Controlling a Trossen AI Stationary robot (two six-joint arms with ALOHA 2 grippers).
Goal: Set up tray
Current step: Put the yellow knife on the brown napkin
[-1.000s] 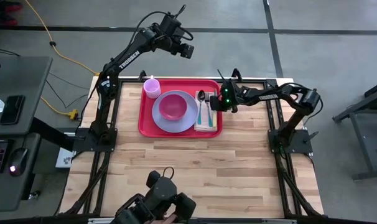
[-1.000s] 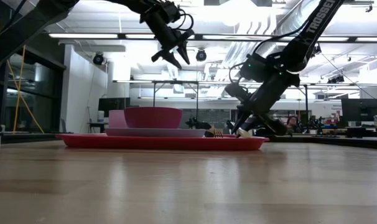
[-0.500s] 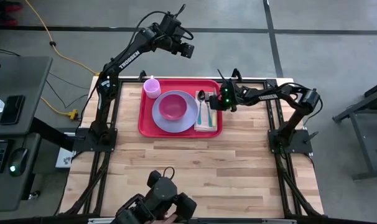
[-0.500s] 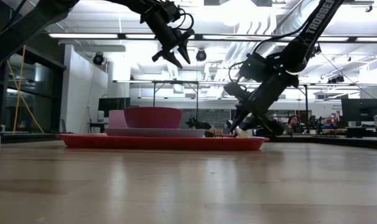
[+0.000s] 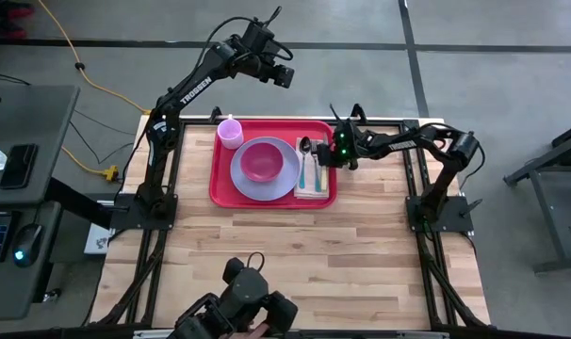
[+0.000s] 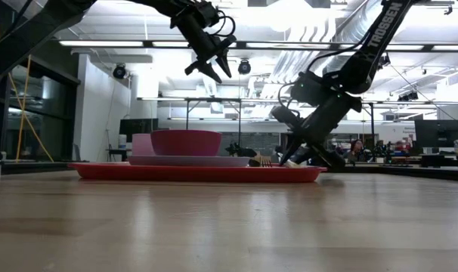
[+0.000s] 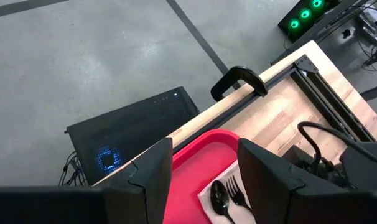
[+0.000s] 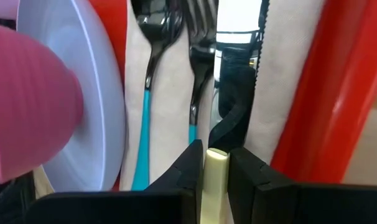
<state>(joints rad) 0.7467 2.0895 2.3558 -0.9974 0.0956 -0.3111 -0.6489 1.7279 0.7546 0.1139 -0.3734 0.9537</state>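
Tray (image 5: 271, 193) sits at the surface's (image 5: 295, 254) far edge, plate (image 5: 284, 181), bowl (image 5: 261, 162), napkin (image 5: 310, 189) loaded. Right claw (image 8: 217, 163) pinches the knife handle (image 8: 216, 180): lower it flat beside the fork (image 8: 198, 68), then release. Left claw (image 7: 204, 171) hangs open above.

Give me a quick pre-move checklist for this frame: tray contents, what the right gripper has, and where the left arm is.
1. Red tray flat on the table: ok.
2. Pink bowl sits on lavender plate, pink cup at the tray's far left corner: ok.
3. Spoon and fork lie side by side on the napkin: ok.
4. Right gripper low over the napkin, fingers either side of the knife's pale handle: ok.
5. Knife fully released: no.
6. Left gripper open, raised high beyond the tray's far edge, holding nothing: ok.
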